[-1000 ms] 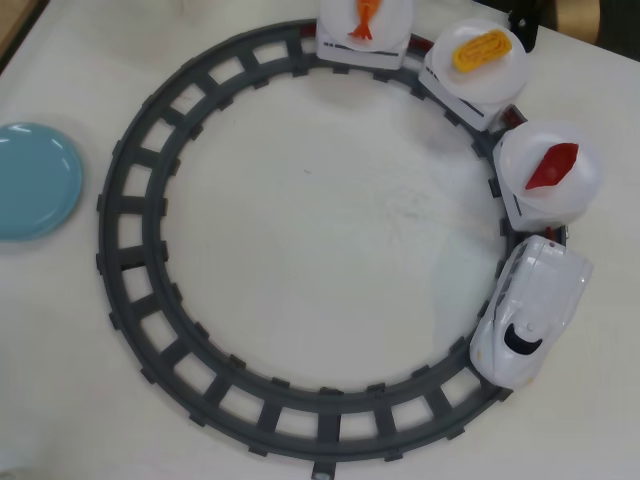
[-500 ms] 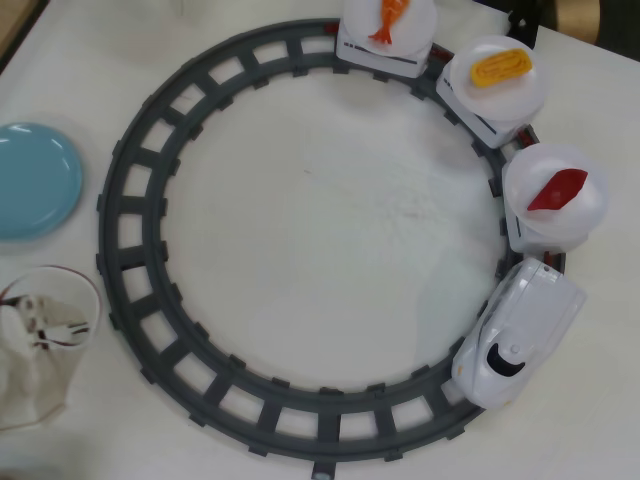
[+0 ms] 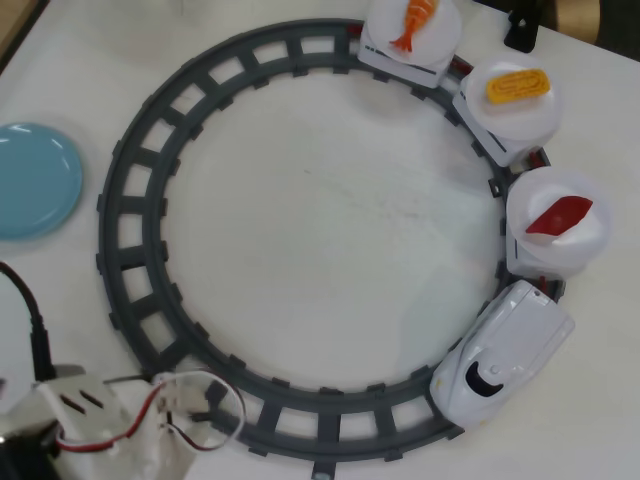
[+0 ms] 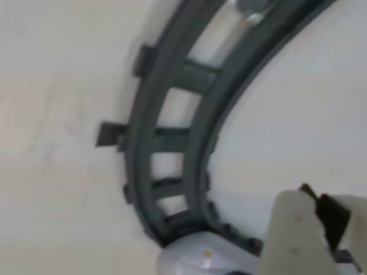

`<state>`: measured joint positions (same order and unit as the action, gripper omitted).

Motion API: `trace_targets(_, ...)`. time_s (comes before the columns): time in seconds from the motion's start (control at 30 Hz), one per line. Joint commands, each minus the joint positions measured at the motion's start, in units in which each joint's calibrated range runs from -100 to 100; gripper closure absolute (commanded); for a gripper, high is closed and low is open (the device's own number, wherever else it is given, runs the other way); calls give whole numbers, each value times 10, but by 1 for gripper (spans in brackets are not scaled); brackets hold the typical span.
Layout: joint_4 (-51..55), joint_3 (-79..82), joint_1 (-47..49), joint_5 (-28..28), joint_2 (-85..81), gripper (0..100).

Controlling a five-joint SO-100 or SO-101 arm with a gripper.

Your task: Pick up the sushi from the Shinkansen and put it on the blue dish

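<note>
A round, smooth, plain light-blue shallow dish (image 3: pixel 35 180) is seen at the left edge of the overhead view, close beside the grey plastic ring track (image 3: pixel 130 215) of ladder-like ties. The white arm with red and black wires (image 3: pixel 110 430) is seen at the bottom left, overlapping the track's lower-left arc. Whether the gripper (image 4: pixel 312 229) is spread or closed cannot be told; only a pale blurred finger shows in the wrist view. On the track's right arc stands the glossy white round-nosed toy train (image 3: pixel 500 350), nose towards lower left. On the wagon plate just behind it lies the flat dark-red pointed sushi piece (image 3: pixel 558 216), its long axis running lower left to upper right.
</note>
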<state>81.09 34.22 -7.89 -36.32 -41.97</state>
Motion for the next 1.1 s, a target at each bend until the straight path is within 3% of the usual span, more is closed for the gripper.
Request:
trace_targets(0.0, -35, -33, -65, -33, 9, 97)
trace_targets(0.37, -132, -56, -121, -51, 94, 97)
trace_targets(1.07, -120, -437, -153, -64, 377, 97)
